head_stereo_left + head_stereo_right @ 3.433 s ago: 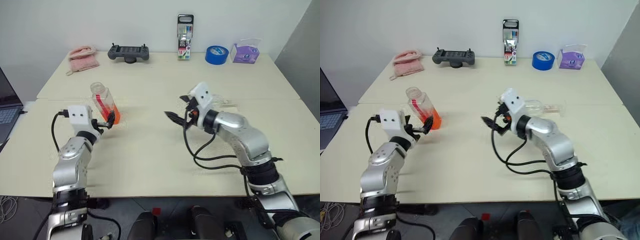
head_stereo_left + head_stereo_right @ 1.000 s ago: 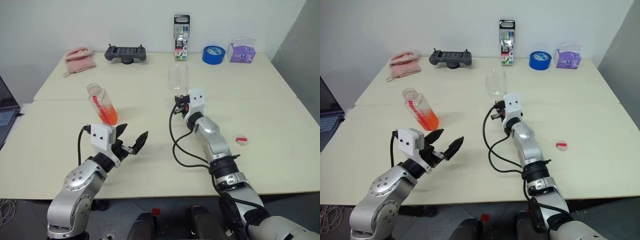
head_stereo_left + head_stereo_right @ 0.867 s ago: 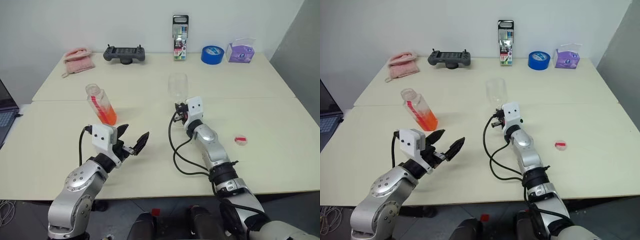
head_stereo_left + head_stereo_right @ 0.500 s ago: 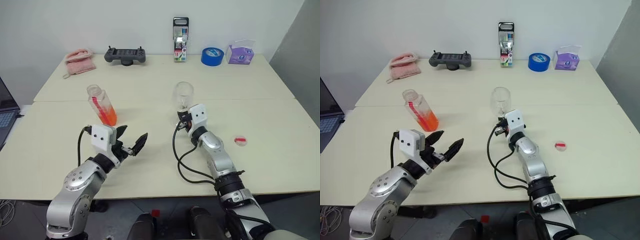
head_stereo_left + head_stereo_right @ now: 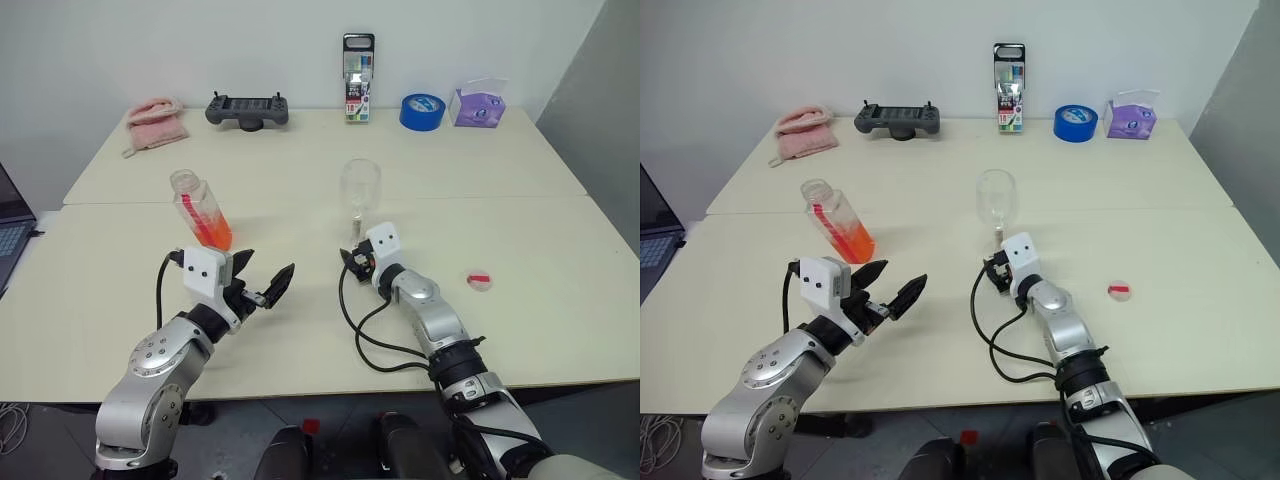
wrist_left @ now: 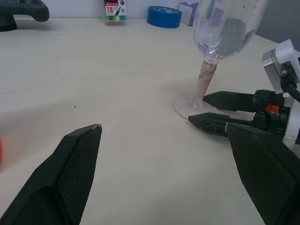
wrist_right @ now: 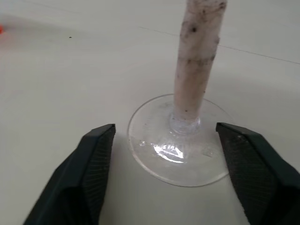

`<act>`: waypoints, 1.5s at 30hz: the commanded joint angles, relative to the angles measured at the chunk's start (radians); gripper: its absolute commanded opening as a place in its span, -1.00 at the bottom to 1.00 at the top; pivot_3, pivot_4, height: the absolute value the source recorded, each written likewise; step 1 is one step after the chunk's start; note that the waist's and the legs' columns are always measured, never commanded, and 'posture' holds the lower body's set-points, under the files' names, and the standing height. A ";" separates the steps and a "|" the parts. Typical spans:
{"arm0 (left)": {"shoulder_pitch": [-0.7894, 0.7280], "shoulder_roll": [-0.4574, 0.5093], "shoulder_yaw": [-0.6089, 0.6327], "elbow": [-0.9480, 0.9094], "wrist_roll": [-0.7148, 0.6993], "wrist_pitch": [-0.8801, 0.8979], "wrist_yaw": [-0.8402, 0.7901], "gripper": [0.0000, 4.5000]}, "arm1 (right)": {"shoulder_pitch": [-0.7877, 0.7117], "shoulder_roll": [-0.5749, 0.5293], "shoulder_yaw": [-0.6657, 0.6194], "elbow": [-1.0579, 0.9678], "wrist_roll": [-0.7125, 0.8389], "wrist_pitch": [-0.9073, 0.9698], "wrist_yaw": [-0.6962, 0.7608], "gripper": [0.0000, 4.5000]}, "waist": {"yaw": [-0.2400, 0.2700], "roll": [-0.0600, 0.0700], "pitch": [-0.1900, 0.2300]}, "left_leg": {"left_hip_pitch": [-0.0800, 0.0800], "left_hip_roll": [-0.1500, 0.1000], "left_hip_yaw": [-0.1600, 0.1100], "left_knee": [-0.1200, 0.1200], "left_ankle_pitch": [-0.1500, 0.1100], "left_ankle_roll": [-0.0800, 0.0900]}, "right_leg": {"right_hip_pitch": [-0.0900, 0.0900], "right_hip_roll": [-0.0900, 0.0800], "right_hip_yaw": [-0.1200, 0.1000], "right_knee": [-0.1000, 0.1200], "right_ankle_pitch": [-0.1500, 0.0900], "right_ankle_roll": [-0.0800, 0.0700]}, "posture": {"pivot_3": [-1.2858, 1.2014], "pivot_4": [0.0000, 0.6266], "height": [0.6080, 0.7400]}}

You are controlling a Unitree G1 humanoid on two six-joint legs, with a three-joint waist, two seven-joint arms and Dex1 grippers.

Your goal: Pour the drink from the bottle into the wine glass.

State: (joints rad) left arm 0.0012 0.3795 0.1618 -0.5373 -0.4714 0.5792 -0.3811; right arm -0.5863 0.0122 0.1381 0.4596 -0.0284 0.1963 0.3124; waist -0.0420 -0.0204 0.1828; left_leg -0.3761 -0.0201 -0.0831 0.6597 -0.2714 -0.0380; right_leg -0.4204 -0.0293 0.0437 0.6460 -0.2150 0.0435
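**Freeing the glass, then fetching the bottle**

Backing right end effector (image 7: 164, 154) straight off, fingers wide, clear of the glass (image 5: 360, 190) upright mid-bench. Left end effector (image 5: 262, 283) wide, empty; bottle (image 5: 201, 210) near, apparently uncapped. Grip low, w/o tipping.

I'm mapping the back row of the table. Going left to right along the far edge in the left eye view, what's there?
Pink cloth → black handheld controller → marker pack → blue tape roll → purple tissue pack.
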 commanded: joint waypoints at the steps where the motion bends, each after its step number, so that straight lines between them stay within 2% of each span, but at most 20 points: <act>1: -0.014 -0.010 0.029 0.000 -0.012 -0.013 0.021 1.00 | -0.008 -0.006 0.013 -0.046 0.015 0.032 0.040 0.96 | 0.000 0.000 0.000 | 0.000 0.000 0.000 0.000 0.000 0.000 | 0.000 0.000 0.000 0.000 0.000 0.000 | 0.03 -0.52 1.00; 5: -0.009 -0.030 0.059 0.021 0.007 -0.047 0.052 1.00 | 0.008 -0.050 0.008 -0.147 0.035 0.087 0.092 0.96 | 0.000 0.000 0.000 | 0.000 0.000 0.000 0.000 0.000 0.000 | 0.000 0.000 0.000 0.000 0.000 0.000 | 0.03 -0.52 1.00; 9: 0.042 -0.049 0.079 0.049 0.087 -0.152 0.090 1.00 | 0.067 -0.168 -0.007 -0.386 0.073 0.201 0.188 0.96 | 0.007 0.001 0.000 | -0.003 -0.001 -0.001 0.000 0.000 0.000 | -0.001 -0.001 0.000 -0.001 0.000 0.000 | 0.03 -0.52 1.00; 12: 0.055 -0.082 0.103 0.086 0.141 -0.243 0.142 1.00 | 0.113 -0.325 -0.023 -0.617 0.146 0.345 0.315 0.96 | 0.013 0.001 0.001 | -0.003 -0.002 -0.001 0.001 0.000 0.000 | -0.001 -0.002 -0.001 -0.002 0.000 0.000 | 0.03 -0.52 1.00; 15: 0.063 -0.102 0.128 0.100 0.101 -0.251 0.133 1.00 | 0.087 -0.519 -0.141 -0.786 0.308 0.527 0.453 0.96 | 0.014 0.001 0.001 | -0.004 -0.002 -0.001 0.002 0.000 0.000 | -0.001 -0.003 -0.001 -0.003 0.000 0.001 | 0.03 -0.52 1.00; 17: 0.072 -0.093 0.126 0.100 0.109 -0.271 0.113 1.00 | 0.067 -0.609 -0.198 -0.849 0.417 0.620 0.529 0.96 | 0.014 0.001 0.002 | -0.005 -0.002 -0.001 0.002 0.000 0.000 | -0.001 -0.003 -0.002 -0.003 -0.001 0.001 | 0.03 -0.52 1.00; 19: 0.071 -0.097 0.155 0.117 0.108 -0.286 0.125 1.00 | 0.001 -0.732 -0.304 -0.878 0.582 0.717 0.643 0.96 | 0.014 0.001 0.002 | -0.004 -0.002 -0.001 0.002 0.000 0.000 | 0.000 -0.003 -0.002 -0.003 -0.002 0.003 | 0.03 -0.52 1.00; 21: 0.060 -0.091 0.173 0.136 0.106 -0.297 0.128 1.00 | -0.070 -0.797 -0.358 -0.863 0.676 0.764 0.692 0.96 | 0.011 0.001 0.002 | -0.004 -0.002 0.000 0.001 0.000 0.000 | -0.001 -0.002 -0.002 -0.003 -0.003 0.004 | 0.03 -0.52 1.00; 25: -0.019 -0.035 0.211 0.223 0.096 -0.314 0.097 1.00 | -0.193 -0.828 -0.349 -0.771 0.722 0.755 0.710 0.96 | 0.010 0.000 0.002 | -0.003 0.001 0.000 0.001 -0.001 0.001 | 0.000 0.000 -0.002 -0.003 -0.004 0.004 | 0.03 -0.52 1.00; 31: -0.120 0.037 0.228 0.320 0.106 -0.335 0.061 1.00 | -0.302 -0.833 -0.330 -0.684 0.778 0.737 0.758 0.96 | 0.013 0.000 0.002 | -0.005 -0.002 0.001 0.002 -0.001 0.001 | -0.001 -0.003 -0.001 -0.003 -0.002 0.000 | 0.03 -0.52 1.00; 45: -0.298 0.049 0.160 0.468 0.175 -0.345 0.075 1.00 | -0.324 -0.850 -0.266 -0.677 0.763 0.676 0.798 0.96 | 0.014 0.000 0.002 | -0.005 -0.003 0.000 0.002 -0.001 0.001 | -0.001 -0.005 -0.002 -0.003 -0.001 0.001 | 0.03 -0.52 1.00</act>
State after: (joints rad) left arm -0.2735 0.4174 0.3326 -0.0670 -0.3063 0.2513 -0.3002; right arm -0.8792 -0.8227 -0.1187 -0.2072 0.7278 0.8970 1.1043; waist -0.0276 -0.0209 0.1853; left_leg -0.3812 -0.0227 -0.0828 0.6618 -0.2722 -0.0373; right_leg -0.4216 -0.0344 0.0415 0.6436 -0.2164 0.0446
